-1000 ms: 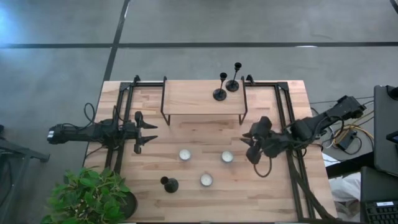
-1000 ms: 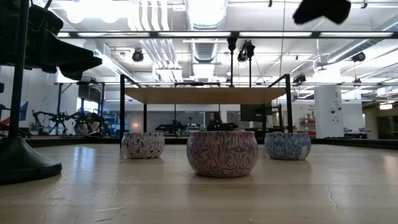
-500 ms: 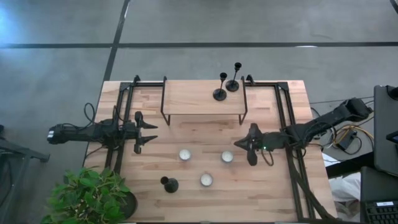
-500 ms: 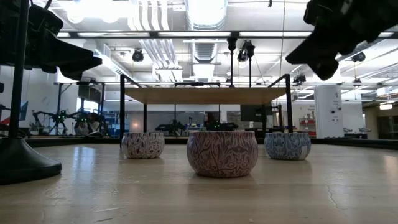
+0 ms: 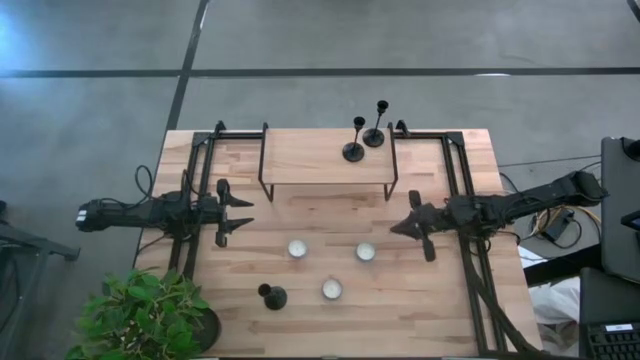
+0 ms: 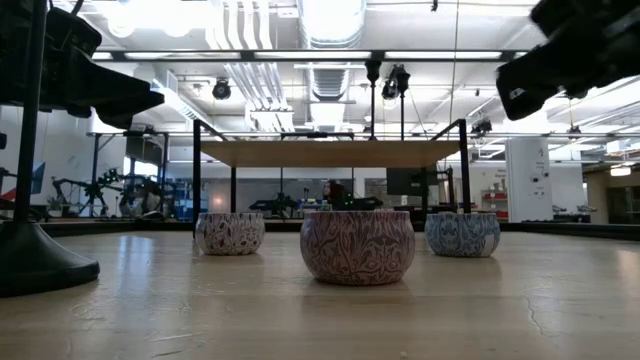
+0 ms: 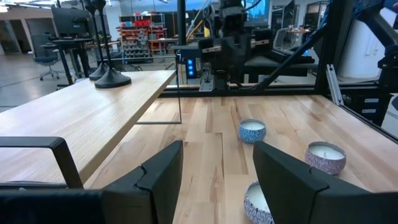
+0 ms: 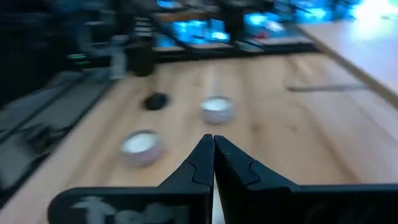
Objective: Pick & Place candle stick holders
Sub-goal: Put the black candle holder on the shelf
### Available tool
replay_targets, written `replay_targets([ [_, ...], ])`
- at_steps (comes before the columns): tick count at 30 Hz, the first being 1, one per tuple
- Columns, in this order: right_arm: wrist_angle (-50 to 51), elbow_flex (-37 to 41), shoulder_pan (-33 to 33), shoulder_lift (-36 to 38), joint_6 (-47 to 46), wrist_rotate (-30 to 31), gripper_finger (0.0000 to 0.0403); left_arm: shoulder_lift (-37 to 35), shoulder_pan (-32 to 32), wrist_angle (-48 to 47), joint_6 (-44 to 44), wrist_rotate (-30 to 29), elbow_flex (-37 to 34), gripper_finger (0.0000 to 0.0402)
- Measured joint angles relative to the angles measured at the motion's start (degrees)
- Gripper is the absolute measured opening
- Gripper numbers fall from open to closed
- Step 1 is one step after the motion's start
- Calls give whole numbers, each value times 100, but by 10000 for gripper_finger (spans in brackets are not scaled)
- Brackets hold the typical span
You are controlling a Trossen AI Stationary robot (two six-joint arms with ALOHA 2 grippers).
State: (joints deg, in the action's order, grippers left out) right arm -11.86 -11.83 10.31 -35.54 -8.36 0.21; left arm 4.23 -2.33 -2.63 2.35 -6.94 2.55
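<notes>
The dark left arm just lies stretched across the left side of the table, its two-finger left gripper [image 5: 236, 210] partly open, fingers [image 7: 160, 180] a little apart. The dark right arm reaches in low from the right edge, and its right gripper [image 5: 413, 226] is pinched closed, fingertips [image 8: 204, 155] touching, nothing between them.

Three patterned tealight candles [image 5: 331, 289] sit lower centre of the table [image 5: 300, 330]. A raised wooden shelf [image 5: 310, 157] occupies upper centre. A potted plant [image 5: 150, 315] stands lower left.
</notes>
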Motion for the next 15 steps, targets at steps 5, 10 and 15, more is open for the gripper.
replay_targets([
  [5, -202, 362, 4, 532, -96, -629, 8, 0, -2, 0, 0, 0, 0, 202],
  [10, -206, 536, 1, 793, -13, -454, 8, -1, -1, 0, 0, 0, 0, 202],
  [15, -205, 440, 2, 699, 1, -453, 8, -2, -1, 0, 0, 0, 0, 202],
])
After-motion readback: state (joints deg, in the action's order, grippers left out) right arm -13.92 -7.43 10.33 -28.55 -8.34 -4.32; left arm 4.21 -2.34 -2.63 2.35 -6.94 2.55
